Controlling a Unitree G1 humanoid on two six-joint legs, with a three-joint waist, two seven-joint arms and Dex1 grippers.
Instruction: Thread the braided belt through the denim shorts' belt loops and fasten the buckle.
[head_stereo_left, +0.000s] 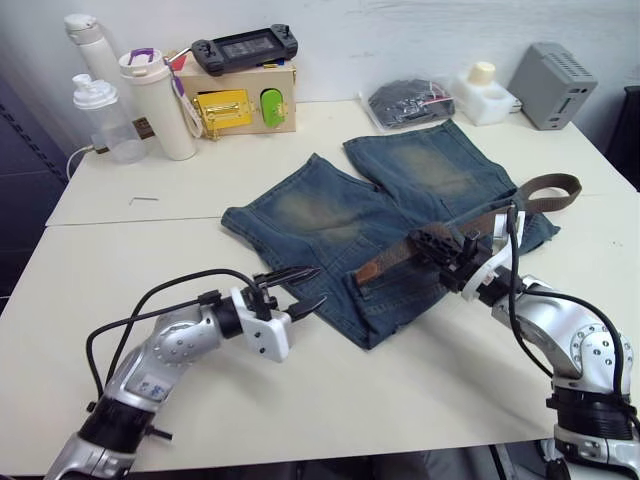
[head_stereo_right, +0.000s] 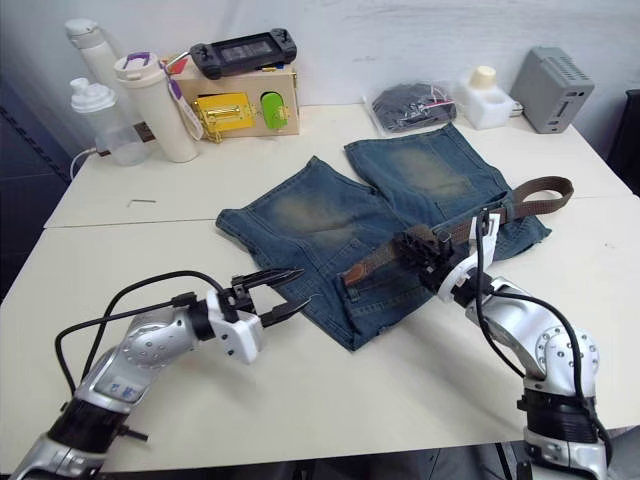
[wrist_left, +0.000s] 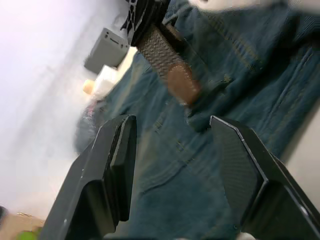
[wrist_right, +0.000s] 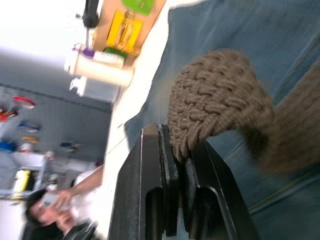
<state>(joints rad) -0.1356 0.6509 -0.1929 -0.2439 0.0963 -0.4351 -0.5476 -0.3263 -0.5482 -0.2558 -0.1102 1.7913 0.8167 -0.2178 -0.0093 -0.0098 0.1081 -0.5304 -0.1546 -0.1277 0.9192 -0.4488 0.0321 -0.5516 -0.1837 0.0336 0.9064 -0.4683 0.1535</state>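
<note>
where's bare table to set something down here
Free: the near table between the two hands, and the strip left of the shorts below the bottles. Crowded: the back edge, with bottles, wooden box, bagged bundle and grey device.

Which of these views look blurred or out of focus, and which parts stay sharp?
Left wrist view: the faded blue denim shorts and dark brown braided belt are smeared, while the open left gripper is fairly sharp. Right wrist view: the belt's weave near the right gripper is crisp, the background soft. Left eye view: evenly lit and sharp, with soft shadows on the white table.
</note>
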